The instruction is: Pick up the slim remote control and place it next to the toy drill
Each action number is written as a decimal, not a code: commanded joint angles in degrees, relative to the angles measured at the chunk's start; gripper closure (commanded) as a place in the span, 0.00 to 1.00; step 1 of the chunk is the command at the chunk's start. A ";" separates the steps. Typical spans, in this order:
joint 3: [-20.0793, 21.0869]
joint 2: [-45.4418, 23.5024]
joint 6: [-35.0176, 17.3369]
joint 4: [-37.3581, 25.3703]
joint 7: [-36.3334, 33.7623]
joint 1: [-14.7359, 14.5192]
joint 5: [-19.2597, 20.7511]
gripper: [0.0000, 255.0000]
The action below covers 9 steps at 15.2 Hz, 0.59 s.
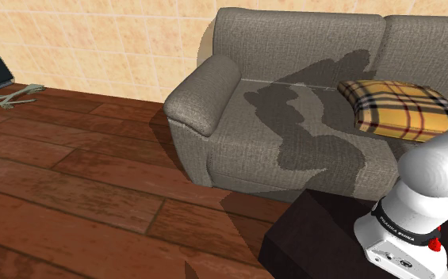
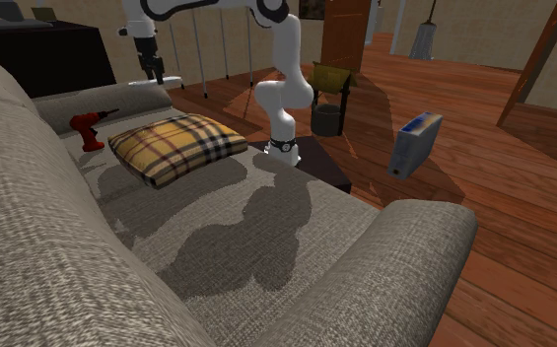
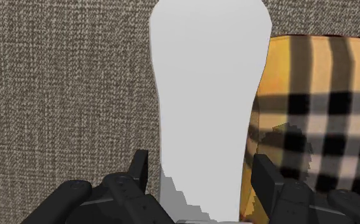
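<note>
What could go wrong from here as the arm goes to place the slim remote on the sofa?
1. The plaid cushion lies below the held white remote, so one finger of the closed hand may snag it on the way down.
2. The remote is held above soft sofa fabric, so it could sink or tilt when put down.
3. The red toy drill lies close to that cushion, leaving a tight spot for placing.

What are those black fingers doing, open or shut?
Shut: the gripper's fingers are closed, with the white remote between them.
</note>
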<state>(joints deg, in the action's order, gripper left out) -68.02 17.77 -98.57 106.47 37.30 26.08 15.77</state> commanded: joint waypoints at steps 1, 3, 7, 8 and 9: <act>-9.35 -5.43 -0.27 -4.12 5.59 -5.29 -4.33 1.00; -31.01 -8.35 0.12 -8.78 9.49 -23.98 -7.07 1.00; -41.58 5.44 5.20 -20.43 5.23 -40.14 5.32 1.00; -43.51 7.99 6.57 -23.72 5.15 -43.12 7.34 1.00; -45.32 10.44 7.99 -27.21 5.27 -45.99 9.21 1.00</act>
<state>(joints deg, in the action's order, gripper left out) -111.49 25.82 -92.25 82.77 42.34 -17.18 22.96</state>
